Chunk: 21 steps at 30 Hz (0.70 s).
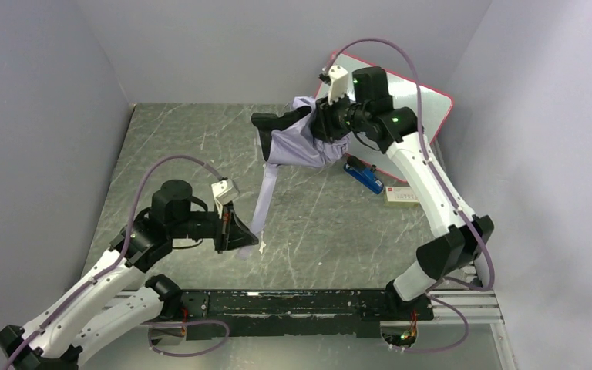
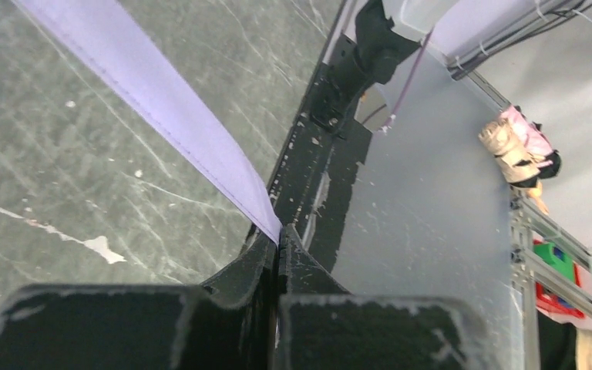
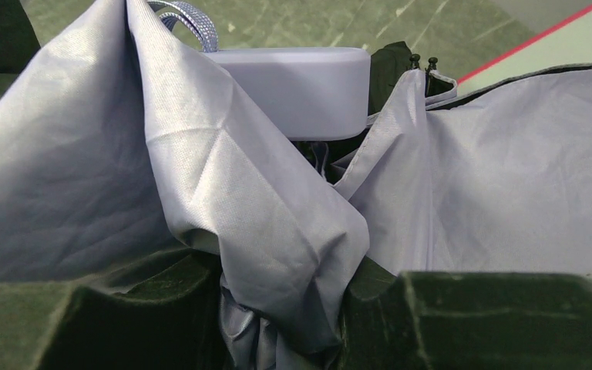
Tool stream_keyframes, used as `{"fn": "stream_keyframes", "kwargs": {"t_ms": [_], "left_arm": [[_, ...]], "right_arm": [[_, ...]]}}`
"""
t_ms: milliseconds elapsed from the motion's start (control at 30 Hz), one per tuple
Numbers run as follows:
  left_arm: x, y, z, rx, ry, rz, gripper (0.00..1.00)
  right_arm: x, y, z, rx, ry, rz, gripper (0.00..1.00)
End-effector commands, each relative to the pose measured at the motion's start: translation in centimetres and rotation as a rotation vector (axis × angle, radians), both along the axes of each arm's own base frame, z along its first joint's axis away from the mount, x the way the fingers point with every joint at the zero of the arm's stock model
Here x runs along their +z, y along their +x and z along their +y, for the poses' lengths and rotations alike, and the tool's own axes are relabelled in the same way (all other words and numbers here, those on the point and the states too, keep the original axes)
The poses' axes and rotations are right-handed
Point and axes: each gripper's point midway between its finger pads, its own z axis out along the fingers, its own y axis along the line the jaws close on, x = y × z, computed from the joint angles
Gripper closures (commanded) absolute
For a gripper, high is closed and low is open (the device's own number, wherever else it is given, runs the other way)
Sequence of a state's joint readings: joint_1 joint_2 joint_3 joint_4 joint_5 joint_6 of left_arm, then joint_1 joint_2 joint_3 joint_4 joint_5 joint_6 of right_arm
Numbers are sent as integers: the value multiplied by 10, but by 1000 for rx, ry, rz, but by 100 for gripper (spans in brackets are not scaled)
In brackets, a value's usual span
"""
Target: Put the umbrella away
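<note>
Two grippers are holding the umbrella (image 1: 301, 142) (image 3: 262, 216) between them, above the tabletop (image 1: 339, 231).

The right gripper (image 1: 326, 125) (image 3: 285, 308) is clamping the bunched lavender fabric, with folds spilling out between its fingers (image 3: 493, 324), and the pale handle (image 3: 293, 85) is sitting just beyond its fingertips. A long lavender strip (image 1: 266, 193) (image 2: 169, 116) of the umbrella is running from that bundle to the left gripper (image 1: 256, 243) (image 2: 279, 239), which is pinching the strip's end with its fingers pressed together on it. Just to the right of the right gripper, a blue stapler (image 1: 364, 176) is lying on the tabletop, with a small white box (image 1: 401, 195) farther out beside it. A red-edged board (image 1: 424, 100) is showing behind the right gripper.
</note>
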<state>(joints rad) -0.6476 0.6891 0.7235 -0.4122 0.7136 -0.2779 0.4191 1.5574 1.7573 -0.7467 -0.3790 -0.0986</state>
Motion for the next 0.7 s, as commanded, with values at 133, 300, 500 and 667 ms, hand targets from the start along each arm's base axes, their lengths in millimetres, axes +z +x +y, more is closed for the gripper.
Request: {"fn": "stream_keyframes", "kwargs": {"t_ms": [133, 300, 500, 667], "left_arm": [[9, -36, -17, -124, 27, 111, 95], [1, -49, -24, -132, 126, 139, 95], [-25, -52, -11, -41, 202, 236, 95], [-55, -57, -5, 42, 232, 389, 95]], "right_arm": [[-30, 0, 48, 33, -204, -33, 100], [-80, -15, 65, 123, -328, -45, 100], [-122, -38, 83, 237, -300, -144, 100], [-143, -41, 87, 237, -281, -196, 100]]}}
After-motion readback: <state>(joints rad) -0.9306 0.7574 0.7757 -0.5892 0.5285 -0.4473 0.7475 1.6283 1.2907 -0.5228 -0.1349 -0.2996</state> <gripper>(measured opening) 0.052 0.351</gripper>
